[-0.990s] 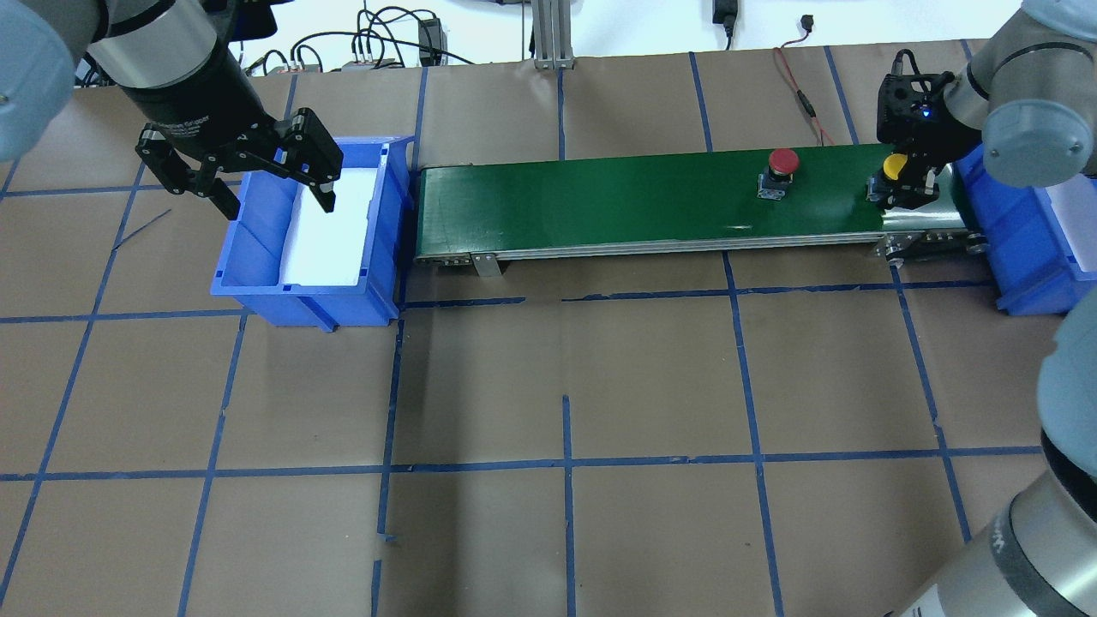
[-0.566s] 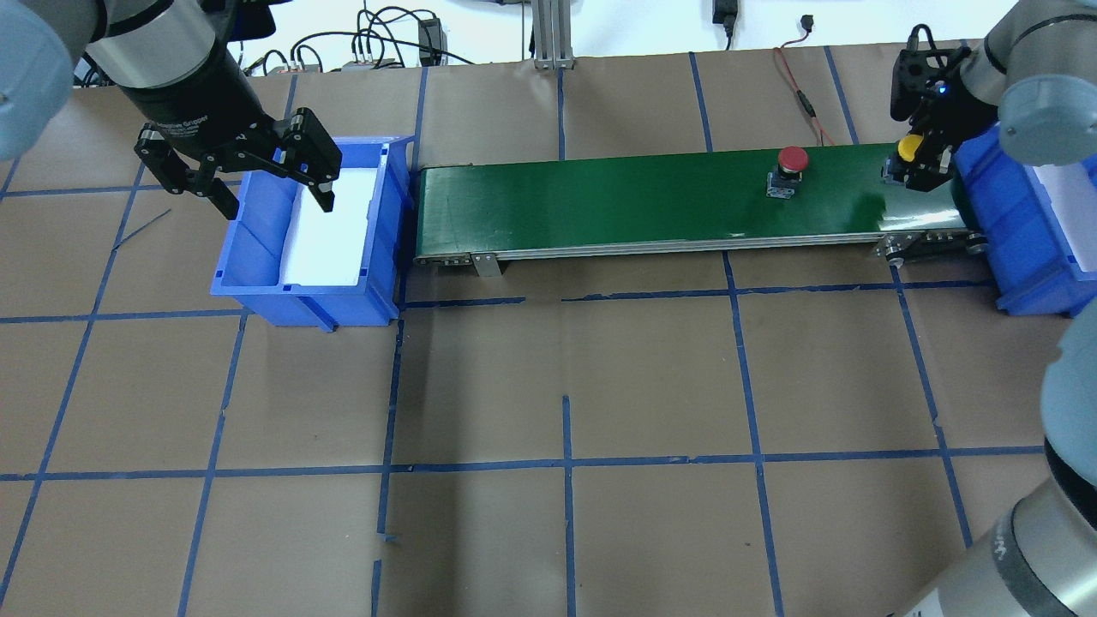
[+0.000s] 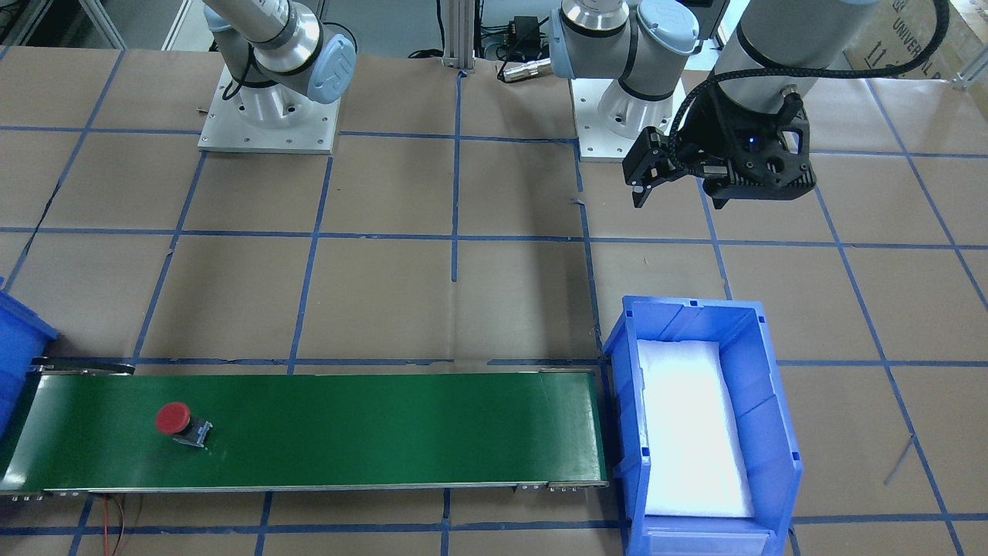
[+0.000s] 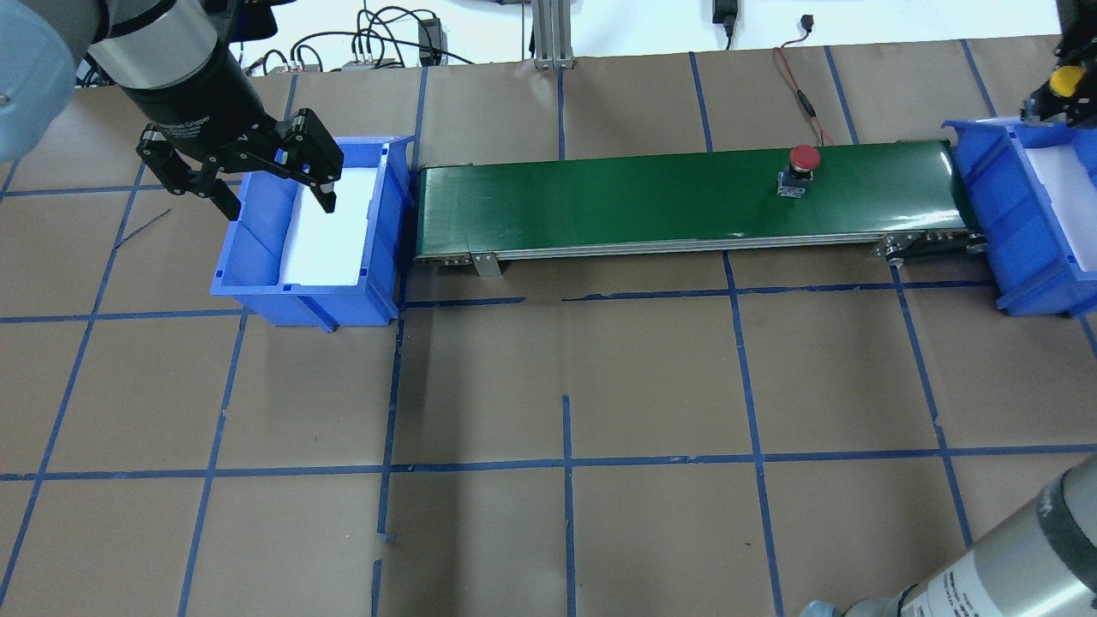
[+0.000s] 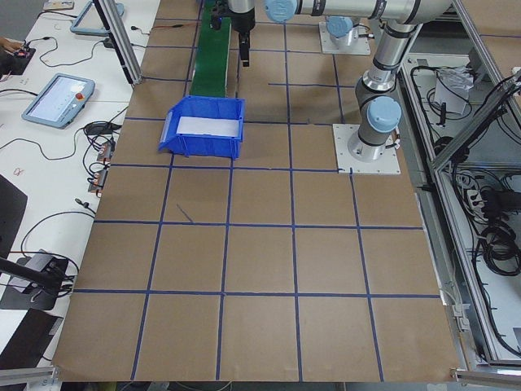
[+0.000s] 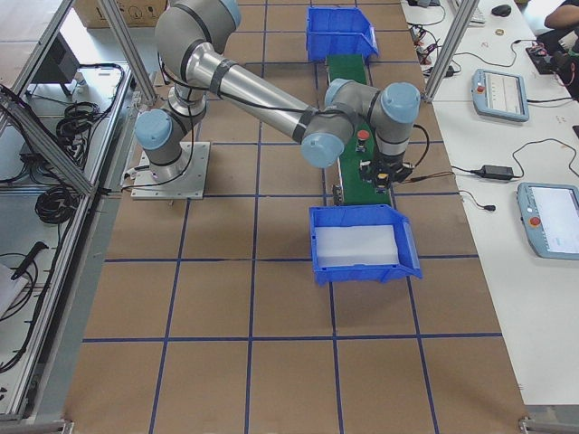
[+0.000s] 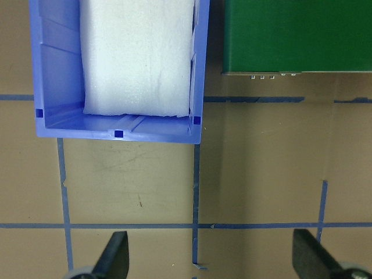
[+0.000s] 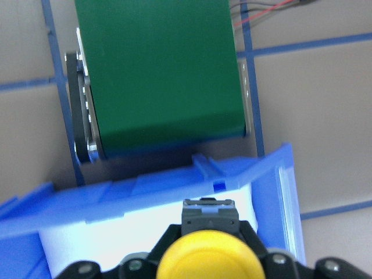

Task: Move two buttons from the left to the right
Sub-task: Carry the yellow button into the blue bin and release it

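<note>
Between the fingers of the right gripper (image 8: 209,235) sits the small push-button with a round yellow plastic cap (image 8: 209,260) on a grey-black block body. It is pinched at the flat sides of the block just under the cap, with the cap uppermost. Directly beneath this hand lies the white foam liner of the blue plastic bin (image 8: 145,186). The bin's rim stands between the hand and the end of the green conveyor belt (image 8: 163,70). The second push-button with a round red cap (image 4: 803,158), on a like block, stands upright on that belt, well apart from the hand and beyond the bin rim. Judgement: both buttons are light, rigid moulded parts. The domed caps look smooth and liable to slip, so the squared block is the proper hold. The left gripper (image 4: 281,201) hangs with fingers spread and nothing between them, raised near the other blue foam-lined bin (image 4: 377,283).
</note>
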### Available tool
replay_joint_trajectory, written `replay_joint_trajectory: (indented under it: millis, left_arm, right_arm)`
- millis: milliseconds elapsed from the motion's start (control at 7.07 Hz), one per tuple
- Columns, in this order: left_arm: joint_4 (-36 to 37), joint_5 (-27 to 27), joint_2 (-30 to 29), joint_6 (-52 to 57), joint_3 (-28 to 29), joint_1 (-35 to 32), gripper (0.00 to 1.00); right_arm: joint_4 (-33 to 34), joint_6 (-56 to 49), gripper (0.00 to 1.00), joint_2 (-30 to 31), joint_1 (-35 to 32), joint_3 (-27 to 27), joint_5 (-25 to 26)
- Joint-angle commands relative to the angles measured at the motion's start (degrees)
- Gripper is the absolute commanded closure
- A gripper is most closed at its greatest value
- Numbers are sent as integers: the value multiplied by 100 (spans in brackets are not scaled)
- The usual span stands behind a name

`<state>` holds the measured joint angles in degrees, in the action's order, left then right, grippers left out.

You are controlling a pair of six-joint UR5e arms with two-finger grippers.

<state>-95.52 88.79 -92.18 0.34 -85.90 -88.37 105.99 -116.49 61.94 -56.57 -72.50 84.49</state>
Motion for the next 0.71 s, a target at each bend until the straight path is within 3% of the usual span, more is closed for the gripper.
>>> replay_joint_trajectory:
  millis: [0, 283, 566]
  left_arm:
    - [16, 7, 7, -16, -6, -4, 0]
    - [16, 7, -2, -8, -6, 4, 0]
    - [25, 7, 7, -8, -6, 4, 0]
  right_arm:
    - [1004, -1746, 85, -907, 576, 70, -327]
    - [1055, -1965, 84, -1061, 577, -105, -162]
    - [1055, -1956, 78, -1158, 577, -307, 171]
